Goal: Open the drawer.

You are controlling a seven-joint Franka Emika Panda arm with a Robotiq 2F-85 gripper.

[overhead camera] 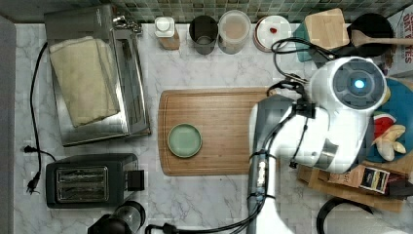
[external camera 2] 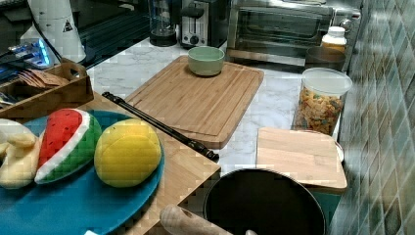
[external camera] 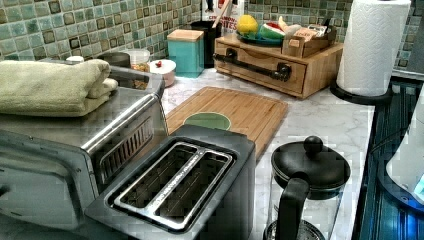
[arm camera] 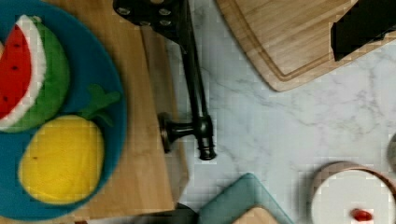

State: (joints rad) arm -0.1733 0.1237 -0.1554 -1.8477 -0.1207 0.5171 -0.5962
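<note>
Drawer (external camera: 265, 67) first: we find it shut, its front flush with the wooden box that holds it, standing at the back of the counter in the left view, next to the paper towel roll (external camera: 370, 47). Its black bar handle (arm camera: 195, 88) runs along the front on two brackets and stands out over the marble counter (arm camera: 289, 126), which we judge leaves room for fingers to close around it from above. We see the robot arm (overhead camera: 336, 117) poised over that end of the counter in the top view, and the wrist camera looks straight down on the handle, so we take this as lining up for a grasp. Dark parts of the gripper (arm camera: 159, 14) show at the picture's edges; its fingers are spread fully apart.

On top of the box sits a blue plate (external camera 2: 73, 205) with a toy watermelon slice (external camera 2: 66, 142) and a yellow toy fruit (external camera 2: 127, 152). Just in front of the handle lies the cutting board (external camera 2: 195, 98) with a green bowl (external camera 2: 206, 59) on it. We judge that the board may limit how far the drawer can slide out. A teal canister (external camera: 185, 50) stands close to the box's near end.
</note>
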